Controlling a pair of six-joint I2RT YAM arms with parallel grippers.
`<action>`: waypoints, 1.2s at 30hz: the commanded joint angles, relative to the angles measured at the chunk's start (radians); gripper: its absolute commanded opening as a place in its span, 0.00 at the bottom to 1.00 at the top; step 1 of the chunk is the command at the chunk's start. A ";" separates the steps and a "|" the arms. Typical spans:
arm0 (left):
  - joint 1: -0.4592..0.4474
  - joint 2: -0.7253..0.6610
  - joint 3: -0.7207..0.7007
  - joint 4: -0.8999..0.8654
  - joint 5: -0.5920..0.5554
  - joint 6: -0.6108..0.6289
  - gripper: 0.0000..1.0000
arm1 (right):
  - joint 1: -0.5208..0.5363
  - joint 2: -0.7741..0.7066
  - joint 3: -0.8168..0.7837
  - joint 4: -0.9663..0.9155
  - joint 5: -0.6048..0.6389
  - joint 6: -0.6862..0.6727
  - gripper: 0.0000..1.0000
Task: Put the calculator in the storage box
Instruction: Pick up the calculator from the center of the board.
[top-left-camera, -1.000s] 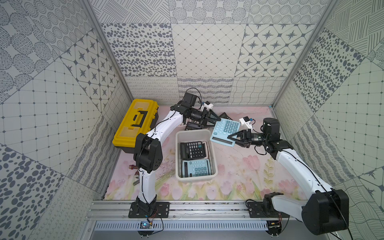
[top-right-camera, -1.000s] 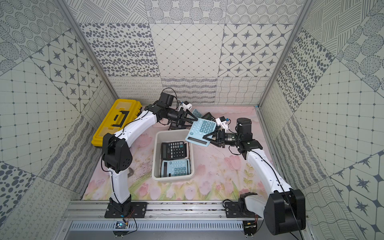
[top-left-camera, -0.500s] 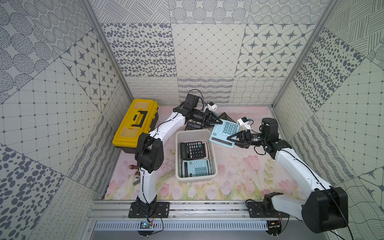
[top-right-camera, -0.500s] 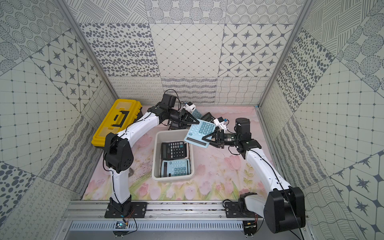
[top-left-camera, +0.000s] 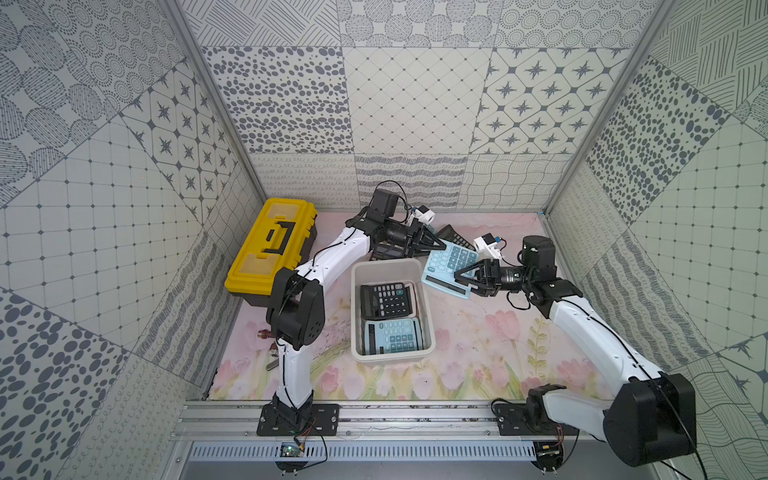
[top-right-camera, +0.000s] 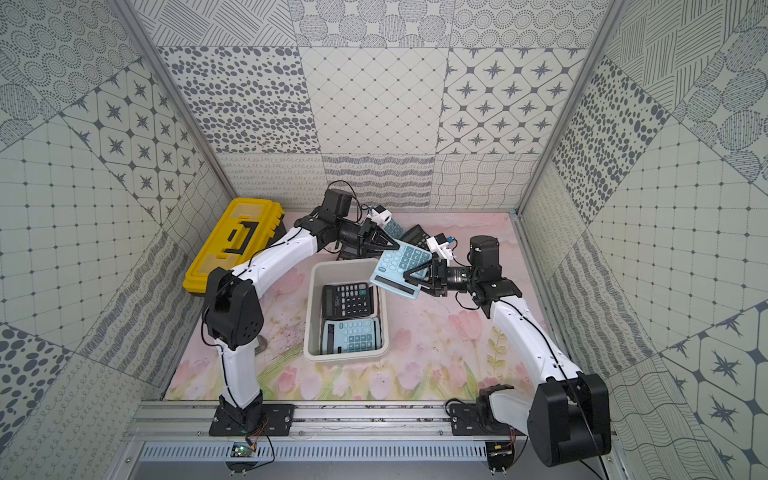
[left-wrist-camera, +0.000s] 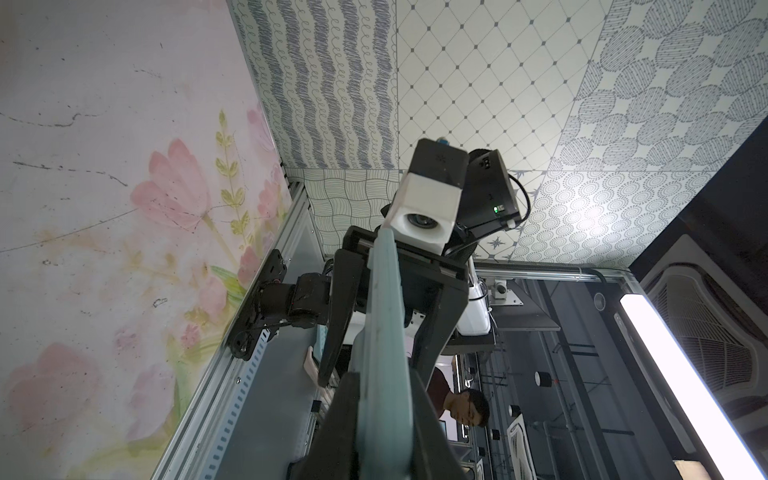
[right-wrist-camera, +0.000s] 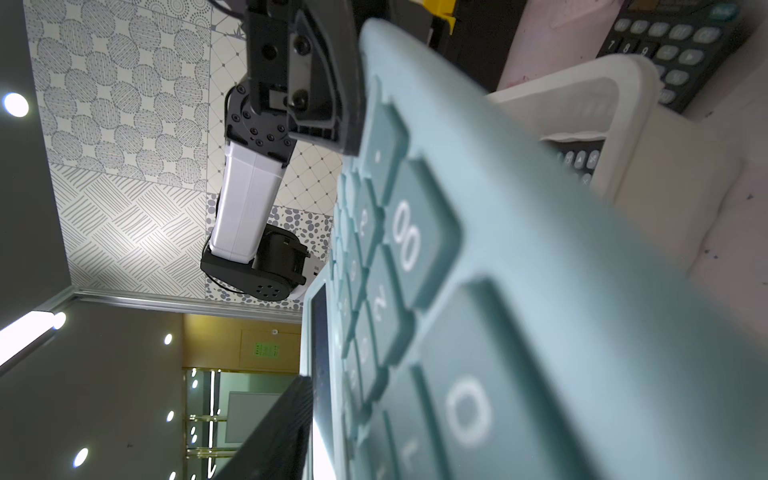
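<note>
While two calculators lie flat inside the one white storage box (top-left-camera: 354, 316) at the middle of both top views, the black calculator in the box (top-left-camera: 384, 299) at its upper end and the blue calculator in the box (top-left-camera: 392, 336) at its lower end, a third one, the held calculator (top-left-camera: 446, 266), light blue, hangs tilted outside the box. It sits just up and right of the box's upper right corner, between the two grippers. The left gripper (top-left-camera: 440, 246) reaches in from the upper left and is clamped narrowly on the upper edge of the held calculator; in the left wrist view its fingers (left-wrist-camera: 347, 415) press against both faces of the thin blue body. The right gripper (top-left-camera: 463, 281) reaches in from the right and straddles the lower right edge. Its jaws stand wide, with a gap showing on each side of the calculator in the left wrist view. Behind the grippers, toward the top of the floral mat (top-left-camera: 478, 340), a black calculator on the mat (top-right-camera: 417, 236) and part of a blue keypad (top-right-camera: 392, 227) show in a top view. A dark shape under the left arm is too hidden to count. One yellow-lidded toolbox (top-left-camera: 270, 245) stands at the mat's upper left.
</note>
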 joint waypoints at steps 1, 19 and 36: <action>0.016 -0.041 -0.050 0.183 -0.057 -0.150 0.00 | -0.006 0.012 0.011 0.039 0.030 0.007 0.69; 0.024 -0.414 -0.580 0.631 -0.856 -0.369 0.00 | 0.007 -0.077 -0.116 0.247 0.227 0.282 0.94; -0.119 -0.695 -0.802 0.764 -1.323 -0.171 0.00 | 0.191 -0.111 -0.137 0.402 0.592 0.599 0.68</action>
